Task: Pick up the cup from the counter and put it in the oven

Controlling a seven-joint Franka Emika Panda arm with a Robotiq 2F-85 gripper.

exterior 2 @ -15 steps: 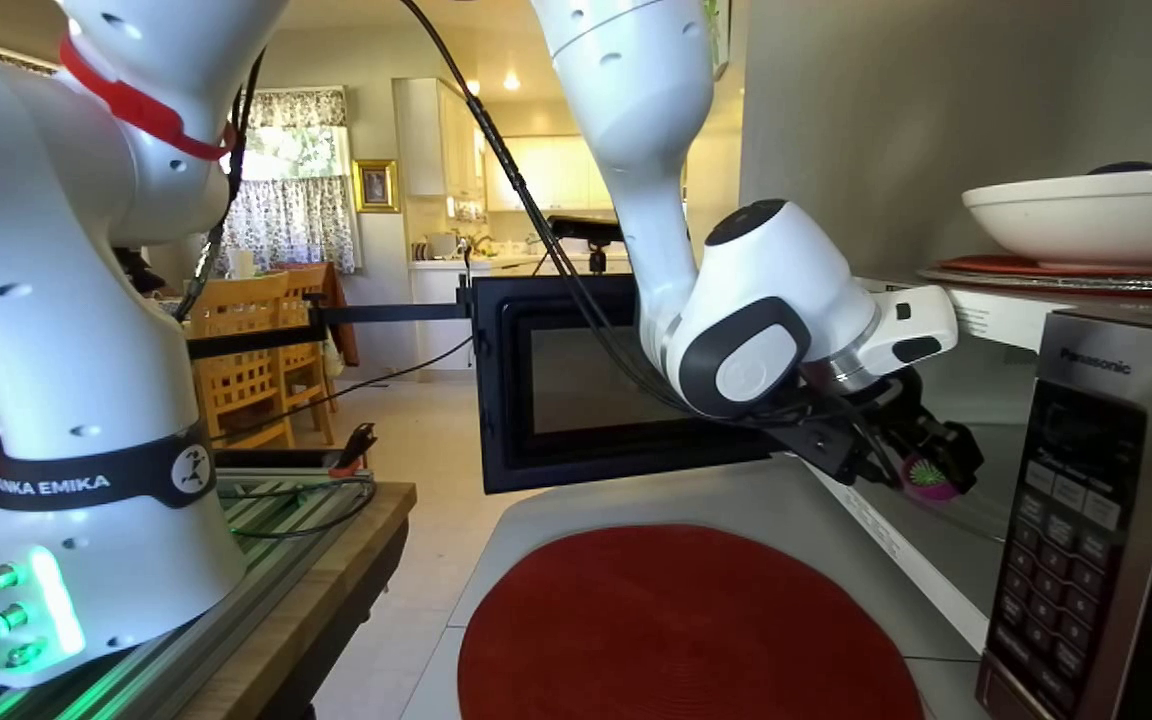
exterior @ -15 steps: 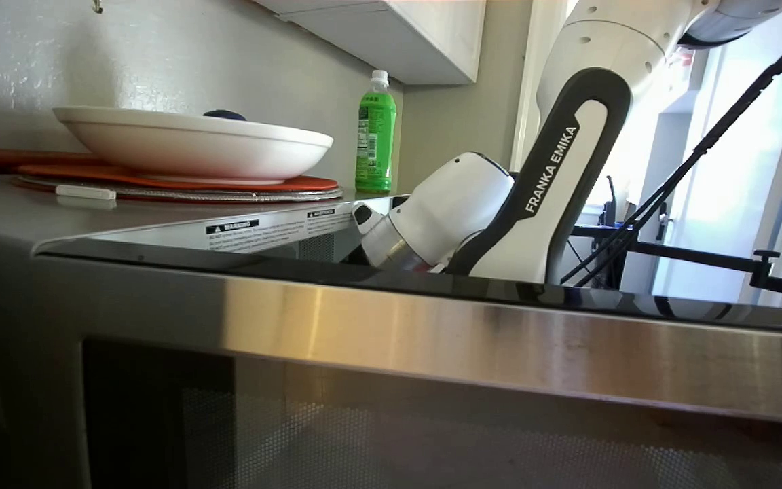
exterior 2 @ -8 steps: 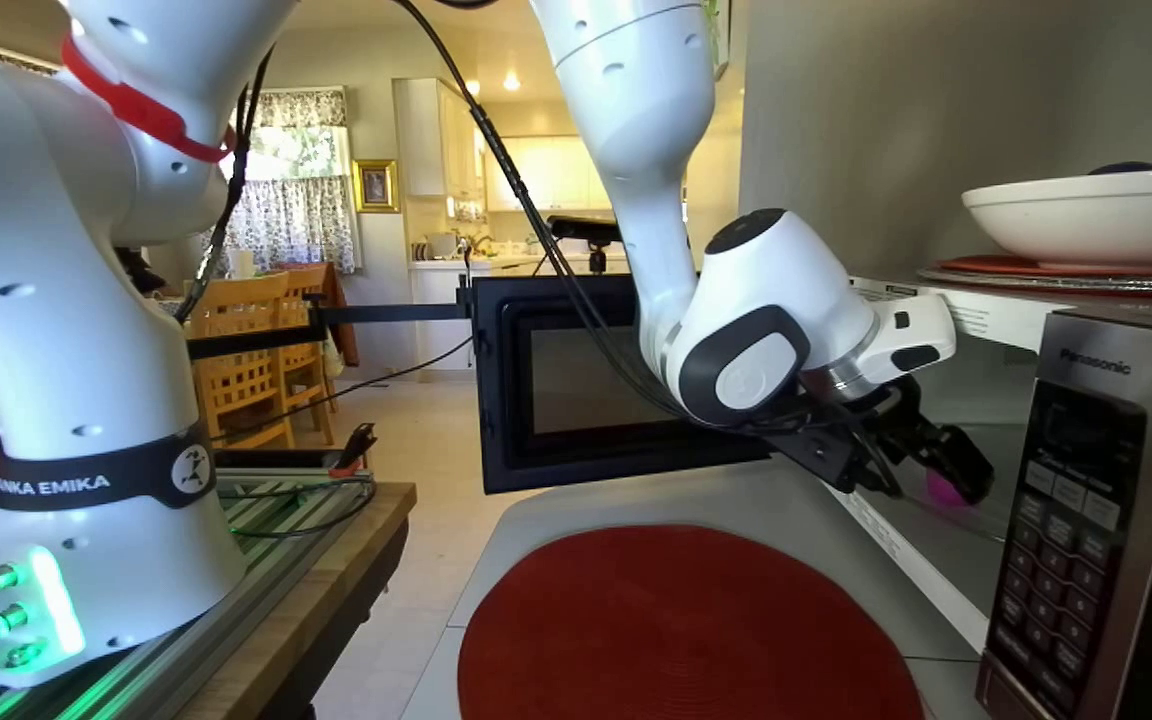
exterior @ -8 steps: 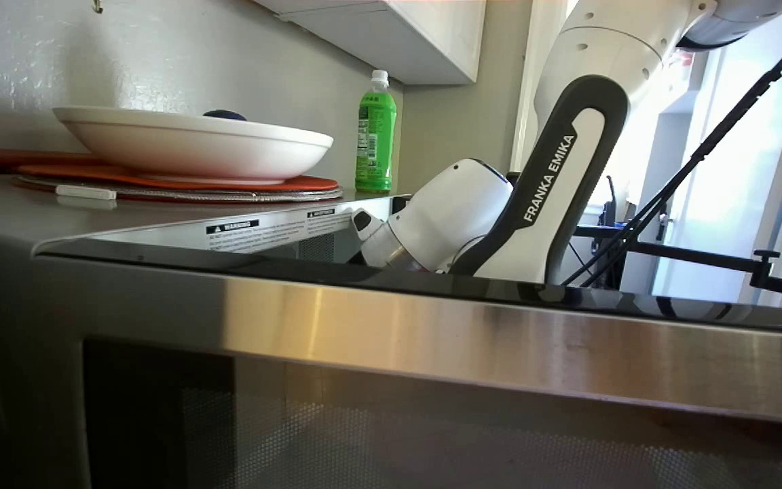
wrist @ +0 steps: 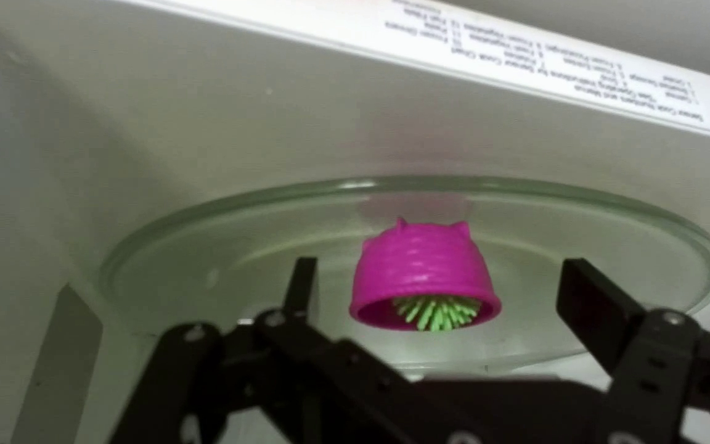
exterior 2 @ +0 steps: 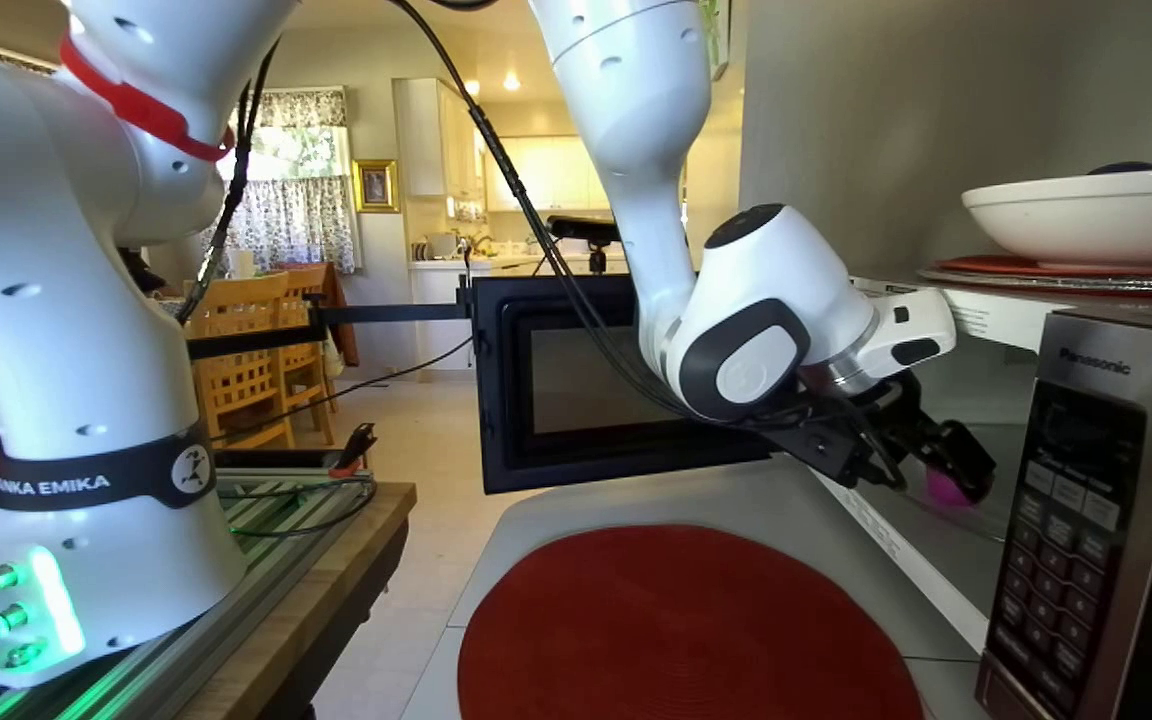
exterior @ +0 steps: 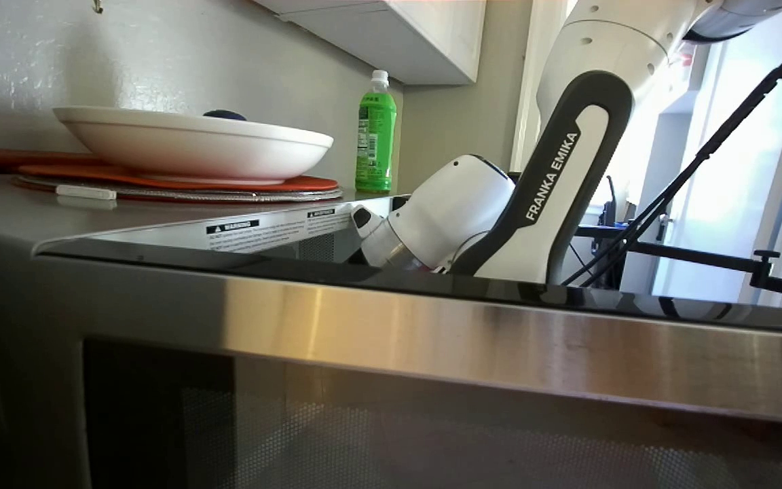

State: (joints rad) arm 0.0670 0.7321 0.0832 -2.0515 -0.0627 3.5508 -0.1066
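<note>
Wrist view: the end effector [wrist: 441,290] stands wide, its 2 fingers [wrist: 595,311] on either side of the pink cup [wrist: 423,262], a gap showing on both sides. The cup sits on the round glass plate [wrist: 527,277] inside the microwave [exterior 2: 1136,390], its mouth, with green bristles [wrist: 438,310] in it, turned toward the end effector. In an exterior view the door [exterior 2: 576,385] is open, and a round red mat [exterior 2: 686,630] lies in front. In both exterior views a white bowl [exterior: 194,146] stands on a stack of mats [exterior: 303,184] atop the microwave.
</note>
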